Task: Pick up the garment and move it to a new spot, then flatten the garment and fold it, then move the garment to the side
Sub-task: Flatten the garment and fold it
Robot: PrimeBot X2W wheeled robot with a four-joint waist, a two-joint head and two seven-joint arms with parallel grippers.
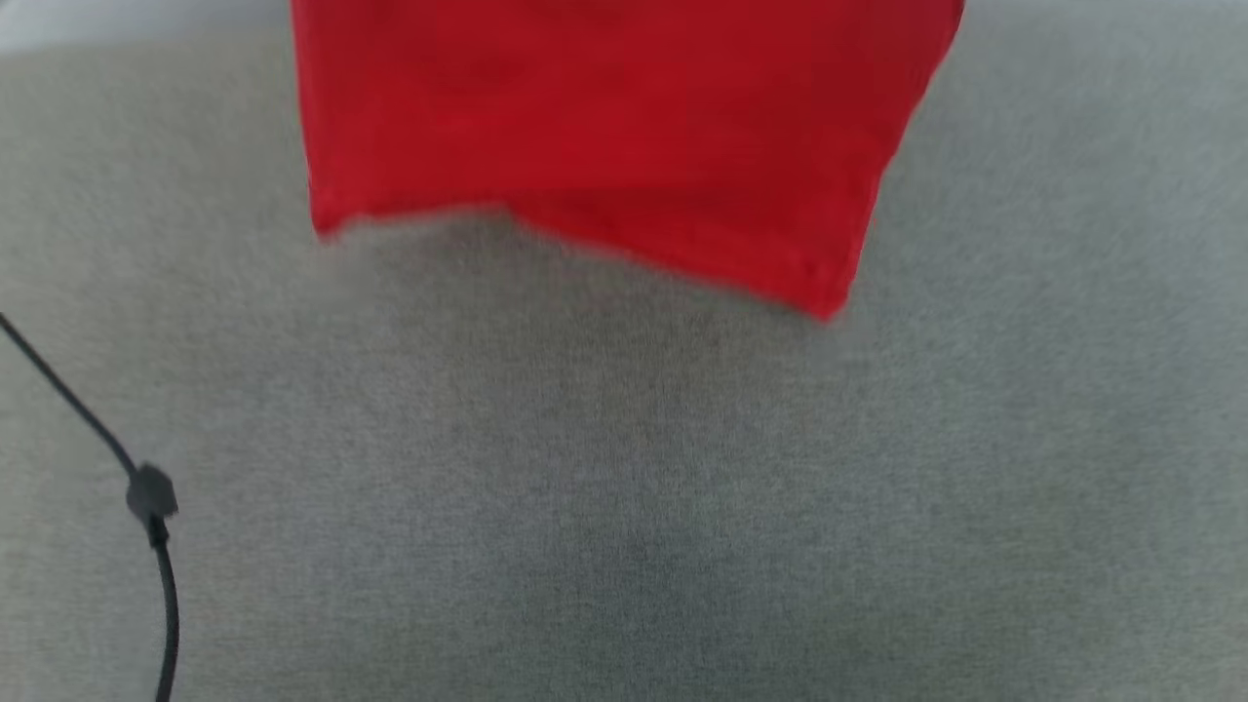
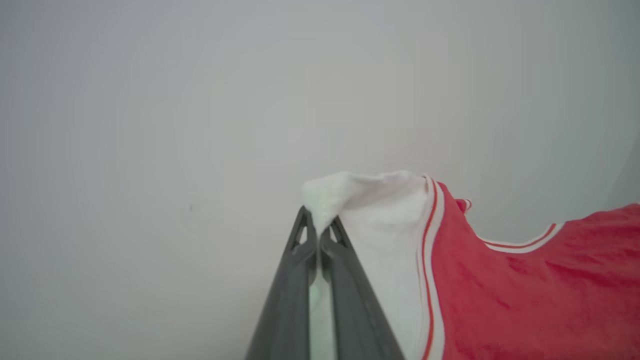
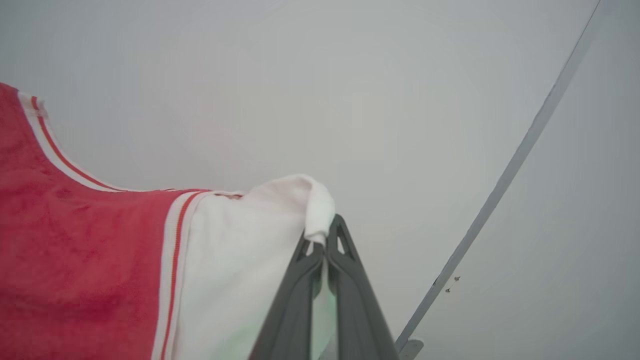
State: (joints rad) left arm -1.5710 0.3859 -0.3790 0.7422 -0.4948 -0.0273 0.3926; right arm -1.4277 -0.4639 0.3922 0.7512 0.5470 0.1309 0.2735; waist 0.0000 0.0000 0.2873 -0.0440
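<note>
Garment (image 1: 604,127) hangs mid-carry between my left gripper (image 2: 319,224) and right gripper (image 3: 324,235), each pinching a white sleeve (image 2: 380,220); next, lower it flat.

White sleeve (image 2: 385,235) of the shirt (image 2: 525,295) is pinched between the closed fingers of the left gripper (image 2: 318,226). Red body with striped trim is seen to the right, against a plain pale background.

Garment (image 1: 604,127): plain red body and white sleeve (image 2: 385,230), with red-and-white striped trim (image 2: 429,240) along the sleeve seam and neckline. Surface (image 1: 624,487): mottled grey weave, crossed by a black cable (image 1: 146,497). Left gripper (image 2: 318,232) and right gripper (image 3: 324,240): dark grey.
</note>
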